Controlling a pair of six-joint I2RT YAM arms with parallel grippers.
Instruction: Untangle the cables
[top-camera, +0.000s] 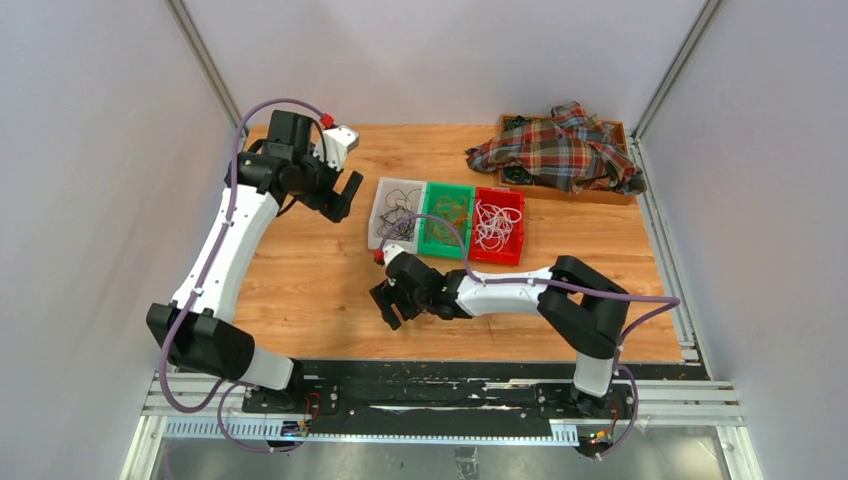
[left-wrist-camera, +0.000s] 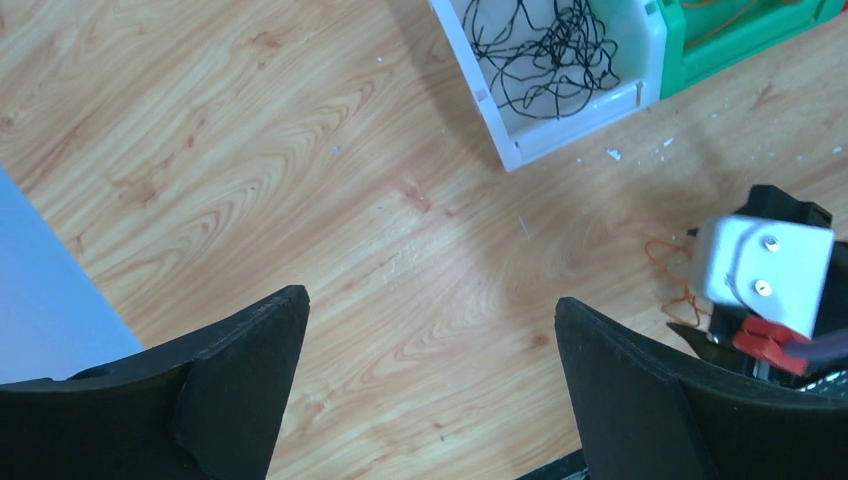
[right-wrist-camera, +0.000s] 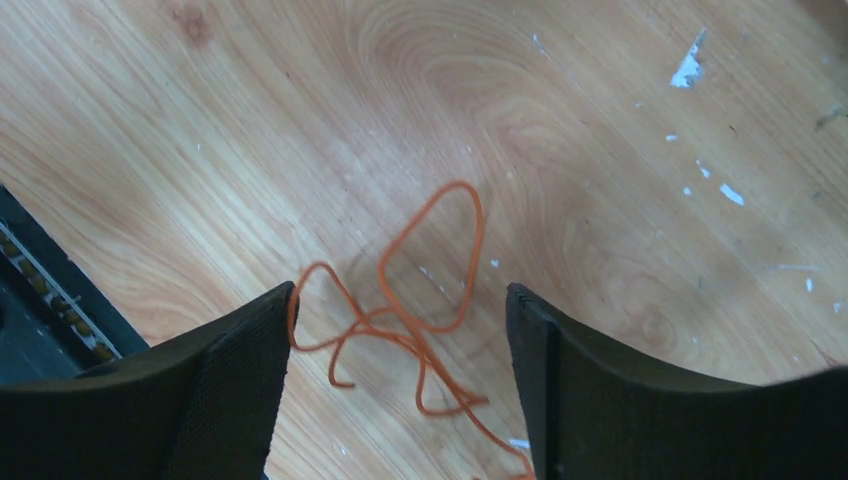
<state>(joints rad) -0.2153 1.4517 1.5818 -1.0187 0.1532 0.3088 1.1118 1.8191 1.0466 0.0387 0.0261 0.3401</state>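
Note:
A tangle of orange cable (right-wrist-camera: 420, 320) lies on the wooden table between the fingers of my right gripper (right-wrist-camera: 400, 300), which is open just above it. One loop touches the left finger's tip. The same orange cable (left-wrist-camera: 672, 270) shows beside the right arm's wrist in the left wrist view. My right gripper (top-camera: 388, 305) sits near the table's front middle. My left gripper (top-camera: 345, 198) is open and empty, held above the table left of the bins; only bare wood lies between its fingers (left-wrist-camera: 240, 360). Black cables (left-wrist-camera: 545, 45) fill the white bin (top-camera: 396, 212), orange ones the green bin (top-camera: 446, 220), white ones the red bin (top-camera: 498, 225).
A wooden tray (top-camera: 610, 193) under a plaid cloth (top-camera: 560, 150) stands at the back right. White chips (right-wrist-camera: 690, 70) dot the wood near the right gripper. The table's black front edge (right-wrist-camera: 40, 290) lies close to the right gripper's left finger.

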